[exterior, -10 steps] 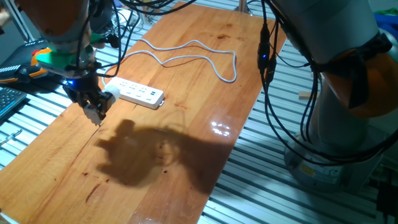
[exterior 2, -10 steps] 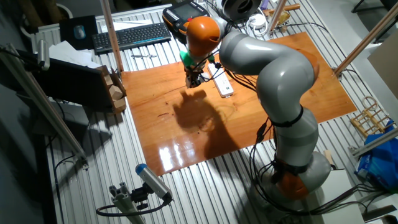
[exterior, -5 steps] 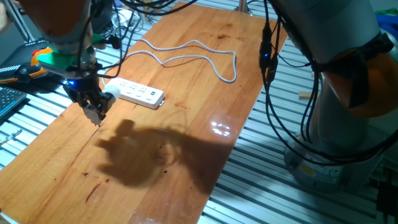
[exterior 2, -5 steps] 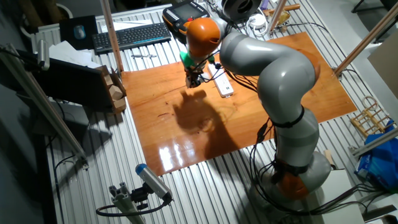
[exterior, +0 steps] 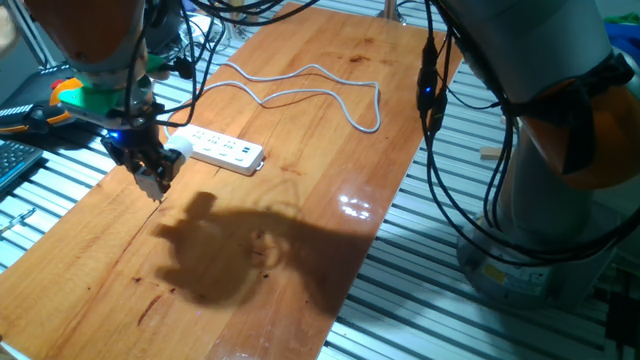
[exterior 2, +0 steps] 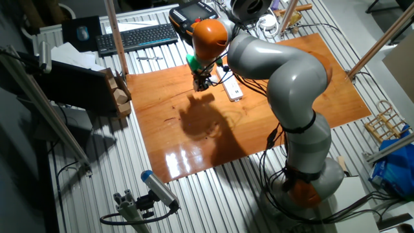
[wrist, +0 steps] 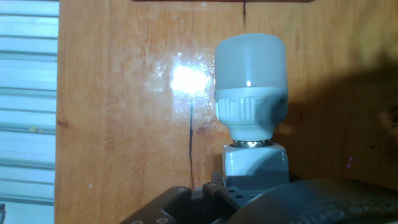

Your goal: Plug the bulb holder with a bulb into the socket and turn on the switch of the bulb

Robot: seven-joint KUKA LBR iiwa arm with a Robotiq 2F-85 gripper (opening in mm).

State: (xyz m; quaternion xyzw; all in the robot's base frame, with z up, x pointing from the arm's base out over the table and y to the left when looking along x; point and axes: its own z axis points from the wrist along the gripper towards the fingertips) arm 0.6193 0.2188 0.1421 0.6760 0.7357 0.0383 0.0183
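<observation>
While the bulb holder (wrist: 255,165) is carried above the wooden table (exterior: 300,215), its white boxy body sits clamped in the gripper (exterior: 152,180), with the bulb (wrist: 250,84) projecting sideways across the fingers. The holder's long axis runs across the fingers and points roughly level over bare wood, not at an outlet. The socket (exterior: 222,150), a flat white strip, lies on the table just beside the gripper, on the side toward the coiled white cable (exterior: 310,95); its long axis runs roughly across the board. Judged from this, the coming move must carry the holder sideways over the strip and turn its plug face toward an outlet. The plug pins and the red switch are not visible in any view.
</observation>
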